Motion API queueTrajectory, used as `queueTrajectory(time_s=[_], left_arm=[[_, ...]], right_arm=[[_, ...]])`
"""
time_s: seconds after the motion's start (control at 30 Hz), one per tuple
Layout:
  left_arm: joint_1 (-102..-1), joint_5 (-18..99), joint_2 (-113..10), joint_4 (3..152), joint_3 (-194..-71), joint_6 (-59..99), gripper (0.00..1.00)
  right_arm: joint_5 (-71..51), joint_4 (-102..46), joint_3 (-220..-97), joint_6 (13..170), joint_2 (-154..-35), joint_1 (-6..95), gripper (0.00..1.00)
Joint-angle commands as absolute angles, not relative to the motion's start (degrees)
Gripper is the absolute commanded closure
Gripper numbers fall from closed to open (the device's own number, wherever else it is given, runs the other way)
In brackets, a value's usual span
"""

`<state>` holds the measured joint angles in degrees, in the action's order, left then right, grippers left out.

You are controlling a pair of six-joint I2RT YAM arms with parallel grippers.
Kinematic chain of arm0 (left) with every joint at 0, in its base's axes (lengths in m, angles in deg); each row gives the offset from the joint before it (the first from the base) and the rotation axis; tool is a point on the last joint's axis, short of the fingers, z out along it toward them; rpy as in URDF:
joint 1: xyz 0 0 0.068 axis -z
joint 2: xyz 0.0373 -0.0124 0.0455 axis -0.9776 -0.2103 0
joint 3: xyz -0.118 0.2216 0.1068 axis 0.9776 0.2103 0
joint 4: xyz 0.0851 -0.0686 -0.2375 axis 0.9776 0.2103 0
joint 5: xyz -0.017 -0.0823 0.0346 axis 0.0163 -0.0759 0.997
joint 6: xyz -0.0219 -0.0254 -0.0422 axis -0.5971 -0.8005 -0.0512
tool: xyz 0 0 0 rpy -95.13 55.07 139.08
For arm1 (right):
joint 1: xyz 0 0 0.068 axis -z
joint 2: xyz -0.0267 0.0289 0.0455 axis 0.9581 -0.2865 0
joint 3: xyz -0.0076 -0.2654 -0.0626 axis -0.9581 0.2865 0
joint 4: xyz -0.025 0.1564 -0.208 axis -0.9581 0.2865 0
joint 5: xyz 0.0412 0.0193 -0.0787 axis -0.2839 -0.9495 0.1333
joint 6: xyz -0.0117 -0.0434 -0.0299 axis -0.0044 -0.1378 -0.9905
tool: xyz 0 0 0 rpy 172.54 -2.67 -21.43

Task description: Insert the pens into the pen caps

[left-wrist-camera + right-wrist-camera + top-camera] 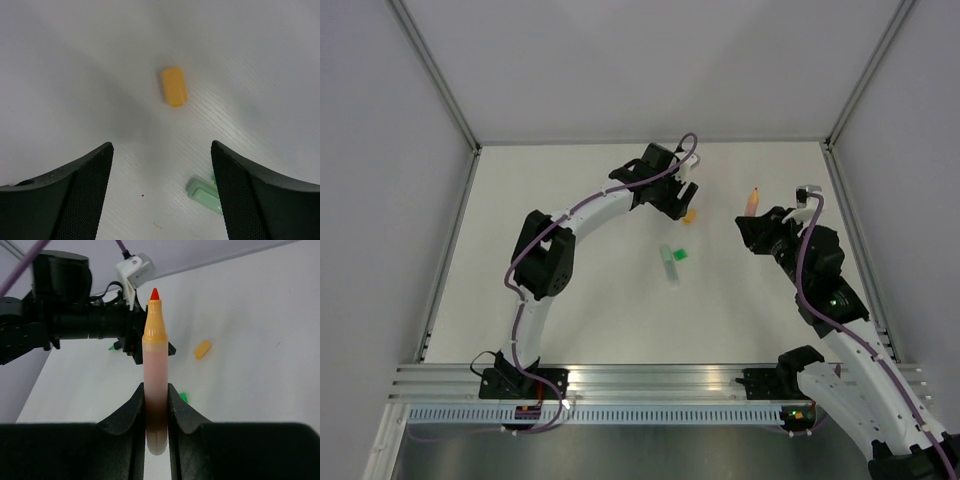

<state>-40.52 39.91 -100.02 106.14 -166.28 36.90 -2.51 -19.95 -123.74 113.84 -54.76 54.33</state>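
Note:
My right gripper point(761, 222) point(156, 390) is shut on the orange pen point(753, 200) point(155, 355) and holds it above the table at the right, bare red tip pointing away. The orange cap point(689, 215) point(174, 86) point(202, 349) lies on the table just ahead of my left gripper point(682, 200) point(161, 155), which is open and empty over it. A pale green pen point(670, 267) point(202, 194) lies mid-table, partly hidden behind my left gripper's right finger in the left wrist view. A bright green cap point(680, 254) point(183, 397) lies beside it. No black-barrelled pen shows.
The left arm point(65, 325) stretches across the far middle of the white table point(570, 310). A small green bit point(111, 347) shows beneath it; I cannot tell what it is. Grey walls point(640, 60) close in the back and sides.

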Motion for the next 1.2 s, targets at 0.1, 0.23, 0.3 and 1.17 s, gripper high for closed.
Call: queueTrajectory(time_s=[0.1,0.23,0.3,1.17], left_arm=[[-40.51,40.68,-107.18,104.14,-171.3,32.45,0.18],[-40.42,43.84,-110.79,102.48,-173.68,27.52,0.22],[-40.16,44.02,-111.23,101.42,-173.51,26.64,0.22],[-35.94,52.9,-118.7,105.54,-181.33,25.32,0.32]], right_arm=[[-7.47,-25.01,-121.26,114.62,-51.61,54.28,1.0],[-8.17,-24.66,-121.18,114.0,-51.43,54.19,1.0],[-8.0,-24.31,-120.91,113.82,-50.64,54.28,1.0],[-7.91,-23.26,-120.83,113.38,-46.6,54.28,1.0]])
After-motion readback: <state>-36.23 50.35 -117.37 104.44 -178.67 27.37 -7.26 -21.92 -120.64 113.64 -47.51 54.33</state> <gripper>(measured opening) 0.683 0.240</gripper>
